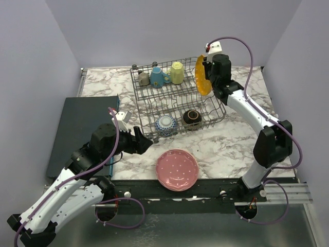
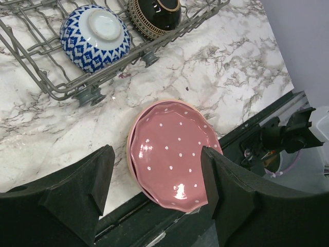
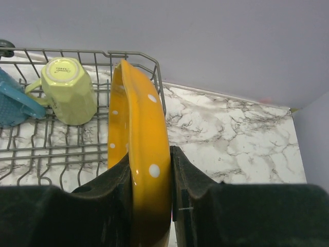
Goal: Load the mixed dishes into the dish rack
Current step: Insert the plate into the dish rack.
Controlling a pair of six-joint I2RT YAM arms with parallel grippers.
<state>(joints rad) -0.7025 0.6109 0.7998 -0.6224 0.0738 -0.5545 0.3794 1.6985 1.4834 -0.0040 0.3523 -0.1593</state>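
The right claw clamps the orange white-dotted plate upright on edge — at the dish rack's far right corner. The left claw hangs open over the pink dotted plate by the worktop's near edge.

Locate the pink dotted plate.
In the top view, the scalloped pink white-dotted plate lies centrally near the marble table's front edge, just before the grey wire dish rack.

Nothing legible anywhere; a faint stamp sits under the yellow mug, too small to read.
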